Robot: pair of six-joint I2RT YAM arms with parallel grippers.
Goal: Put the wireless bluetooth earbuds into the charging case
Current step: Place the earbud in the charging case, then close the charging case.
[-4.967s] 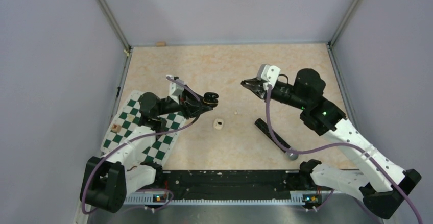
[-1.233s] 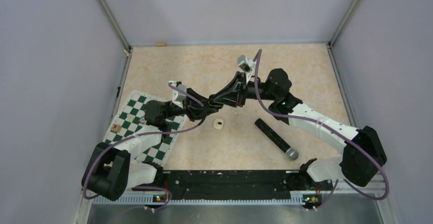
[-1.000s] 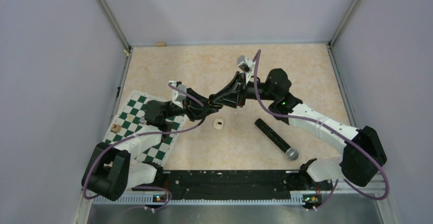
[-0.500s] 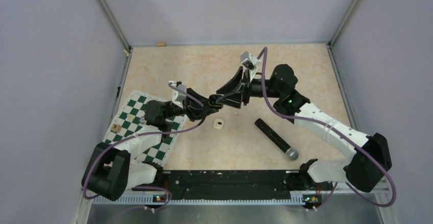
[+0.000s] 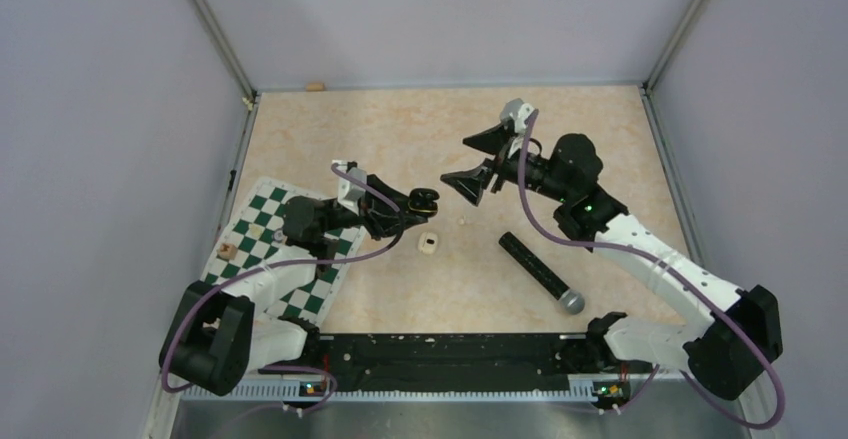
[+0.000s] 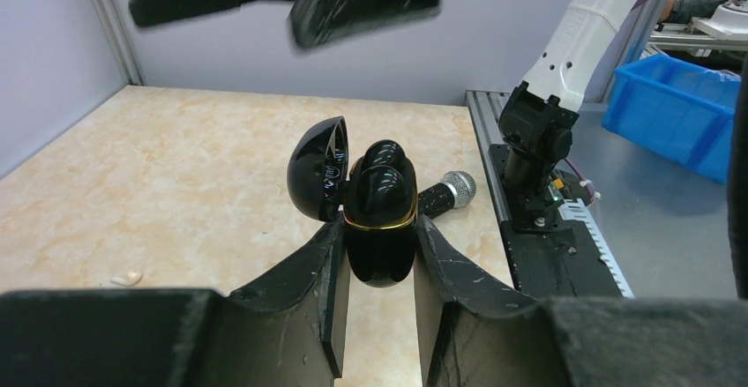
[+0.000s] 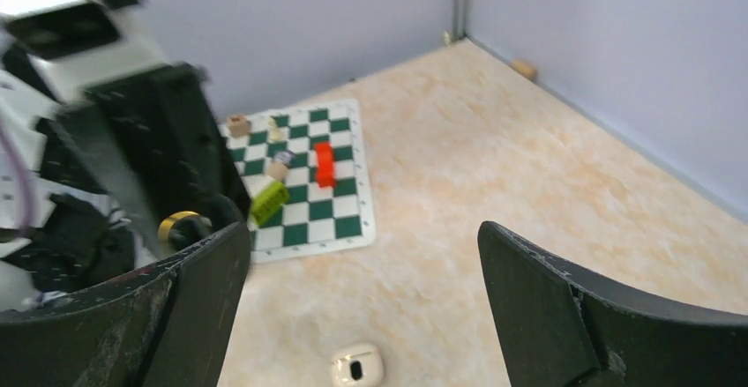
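My left gripper is shut on the black charging case, which has a gold rim and an open lid. Two glossy black earbuds sit in its wells. From above, the case hangs over the table's middle in the left gripper. My right gripper is open wide and holds nothing, a short way right of the case. In the right wrist view the gripper has bare table between its fingers, and the case's gold rim shows at the left. A tiny whitish bit lies loose on the table.
A small white rounded piece with a dark slot lies below the case. A black microphone lies to the right front. The green-and-white chessboard with small coloured blocks lies at the left. A wooden block rests at the back wall.
My right gripper was at the case a second ago; it has drawn back to the right and opened wide. The left gripper and the case have stayed put.
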